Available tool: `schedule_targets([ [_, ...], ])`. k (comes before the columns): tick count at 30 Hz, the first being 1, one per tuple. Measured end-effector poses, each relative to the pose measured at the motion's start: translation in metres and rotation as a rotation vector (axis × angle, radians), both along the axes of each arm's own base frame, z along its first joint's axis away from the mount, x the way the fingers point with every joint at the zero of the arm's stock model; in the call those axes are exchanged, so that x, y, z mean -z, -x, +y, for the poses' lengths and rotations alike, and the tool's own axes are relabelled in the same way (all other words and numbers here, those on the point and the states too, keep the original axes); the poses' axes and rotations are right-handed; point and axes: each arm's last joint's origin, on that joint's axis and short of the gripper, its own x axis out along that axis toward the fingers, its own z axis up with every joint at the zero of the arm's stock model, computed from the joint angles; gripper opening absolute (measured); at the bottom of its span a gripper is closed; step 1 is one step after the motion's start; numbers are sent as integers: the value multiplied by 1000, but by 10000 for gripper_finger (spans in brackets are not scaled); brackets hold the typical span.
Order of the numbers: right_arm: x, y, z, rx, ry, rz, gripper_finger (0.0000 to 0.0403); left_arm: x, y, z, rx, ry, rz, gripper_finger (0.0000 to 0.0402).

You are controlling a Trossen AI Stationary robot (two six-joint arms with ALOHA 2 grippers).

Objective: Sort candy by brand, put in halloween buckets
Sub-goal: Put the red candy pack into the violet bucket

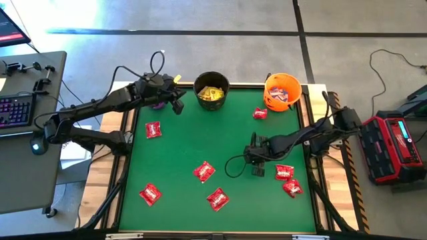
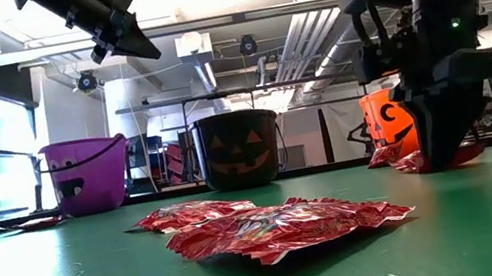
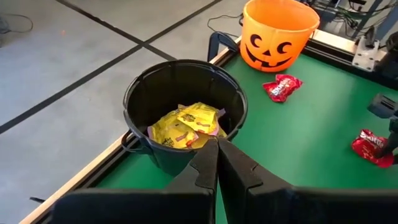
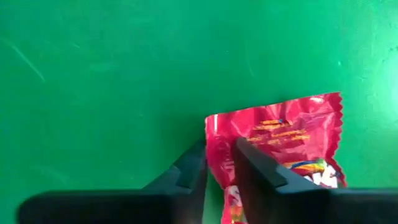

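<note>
Right now our right tool [image 4: 217, 180] is down on the green worktop [image 1: 180, 193], narrow, its two fingers pinching the edge of a red packet [image 4: 280, 149] that lies flat on the mat. From above, that tool [image 1: 259, 167] sits toward the right side, with two more red packets [image 1: 287, 180] just beside it. To do this pick well, we judge the pinch should take in more of the wrapper than its bare edge, then lift straight up before swinging, so the glossy film does not slip free.

Nearest the front edge lie other red packets [image 1: 217, 199], with one more [image 1: 153, 130] farther back on the left and another [image 1: 259, 113] close to the orange bucket [image 1: 281, 91]. The way from the held packet back to that bucket looks open.

Farther off, the buckets stand along the back edge, so a packet dropped short of a rim could fall off the worktop. The black bucket [image 3: 184, 112] holds yellow packets [image 3: 186, 126]. Our left tool [image 3: 217, 163], pressed shut and empty, hangs beside it. The purple bucket [image 2: 86, 174] stands at the back left, mostly hidden under the left arm from above.
</note>
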Motion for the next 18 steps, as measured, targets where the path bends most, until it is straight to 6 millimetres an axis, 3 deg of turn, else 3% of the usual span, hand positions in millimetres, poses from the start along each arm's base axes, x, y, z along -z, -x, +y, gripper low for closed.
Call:
schedule_targets([
  [5, -9, 5, -4, 8, -10, 3, 6, 0, 0, 0, 8, 17, -9, 1],
  [11, -30, 15, -17, 100, -31, -23, 2, 0, -1, -1, 31, 38, -28, 1],
  [18, -71, 29, -37, 222, -85, -218, 0, -3, -3, -1, 32, 40, -67, 0],
])
